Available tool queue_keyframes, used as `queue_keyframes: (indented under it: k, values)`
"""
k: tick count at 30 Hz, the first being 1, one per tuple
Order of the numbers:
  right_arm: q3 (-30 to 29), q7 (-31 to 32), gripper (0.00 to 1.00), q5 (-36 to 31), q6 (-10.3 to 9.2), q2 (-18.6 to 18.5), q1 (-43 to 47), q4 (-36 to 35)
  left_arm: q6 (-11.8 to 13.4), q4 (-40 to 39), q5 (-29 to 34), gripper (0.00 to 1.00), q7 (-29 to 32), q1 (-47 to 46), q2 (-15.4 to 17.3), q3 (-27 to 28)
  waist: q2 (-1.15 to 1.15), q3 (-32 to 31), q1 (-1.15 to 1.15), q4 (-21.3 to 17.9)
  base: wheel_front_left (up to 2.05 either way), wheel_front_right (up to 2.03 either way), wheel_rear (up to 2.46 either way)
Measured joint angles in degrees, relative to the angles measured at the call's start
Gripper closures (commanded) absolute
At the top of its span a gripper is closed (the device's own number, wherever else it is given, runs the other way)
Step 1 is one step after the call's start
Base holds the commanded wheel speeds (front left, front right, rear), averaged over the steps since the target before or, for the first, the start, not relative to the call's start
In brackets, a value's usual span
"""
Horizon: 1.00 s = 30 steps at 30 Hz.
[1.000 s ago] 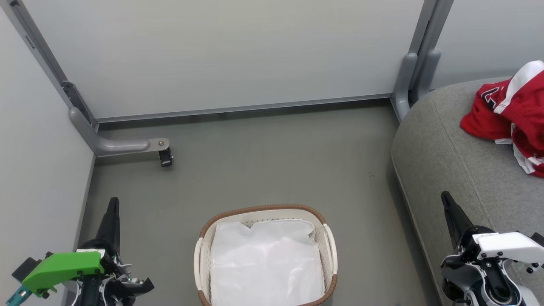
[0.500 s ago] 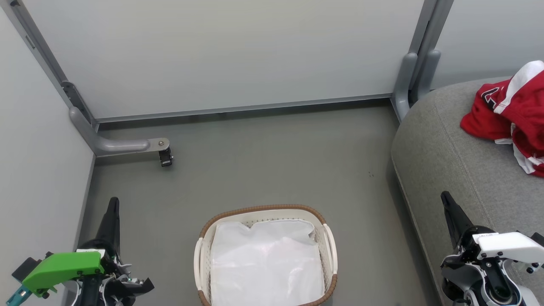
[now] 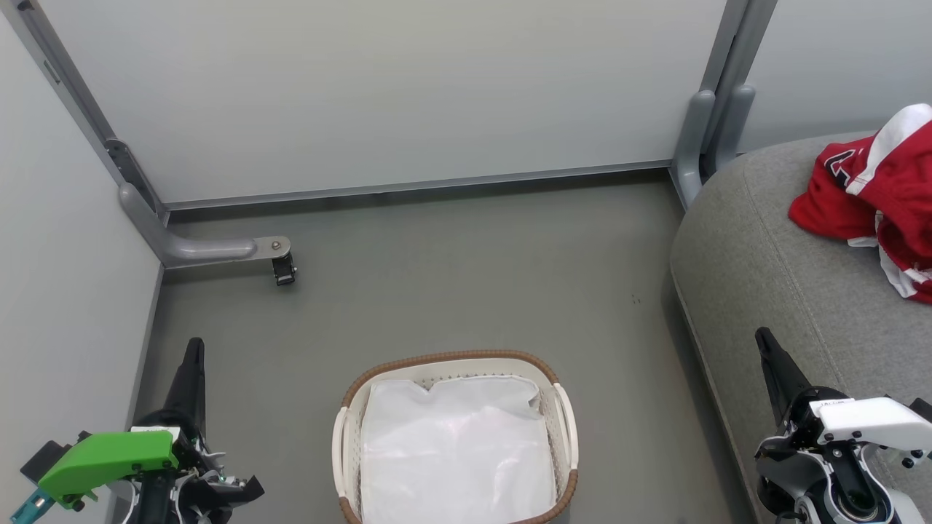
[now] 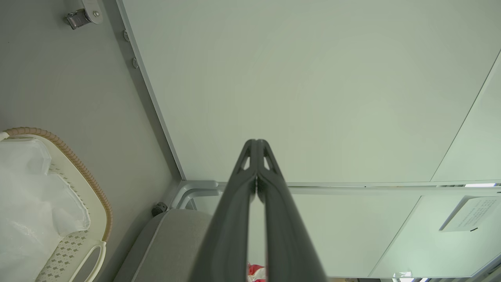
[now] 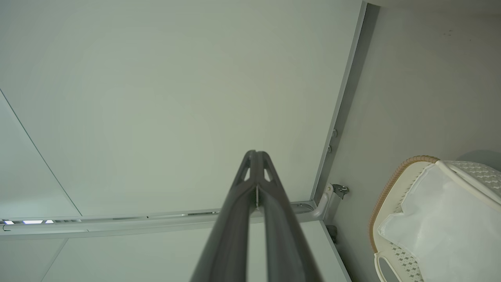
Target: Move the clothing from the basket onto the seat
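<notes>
Plainly, there is one heap of clothing (image 3: 874, 196), one basket (image 3: 451, 358) and one seat (image 3: 764, 276). Two grippers are in the head view, and two handles show on the basket.

The clothing lies on top of the seat at the far right, well apart from the basket. It is a crumpled red and white pile cut off by the picture's right edge, so I cannot tell how many jerseys make it up. The pile runs roughly from its far-left corner toward the near right. A dark logo (image 3: 841, 166) faces upward at the far-left end.

The basket stands upright on the grey floor (image 3: 451, 276), centred in front of the robot, with its near end cut by the bottom edge. Its long axis seems to run from left to right. One white handle (image 3: 339, 444) is on its left side and the other (image 3: 566, 426) on its right. The white liner (image 3: 455, 451) covers its inside.

The left gripper (image 3: 194, 356) hangs at the lower left and the right gripper (image 3: 766, 346) at the lower right beside the seat's edge. Each points up the view. In both wrist views the two dark fingers are pressed together at the tips, with nothing between them.

Pale partition panels (image 3: 378, 94) close off the far side, and a small caster (image 3: 283, 271) sits at the left foot.
</notes>
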Motion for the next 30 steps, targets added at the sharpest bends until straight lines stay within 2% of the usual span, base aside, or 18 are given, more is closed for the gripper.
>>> queue_keyframes:
  k: [30]
  values:
    - [0.0,0.0,1.0,0.0,0.0,0.0,0.0,0.0,0.0,0.0,0.0,1.0,0.0,0.0,0.0,0.0,0.0,0.0,0.0,0.0,0.0,0.0,0.0]
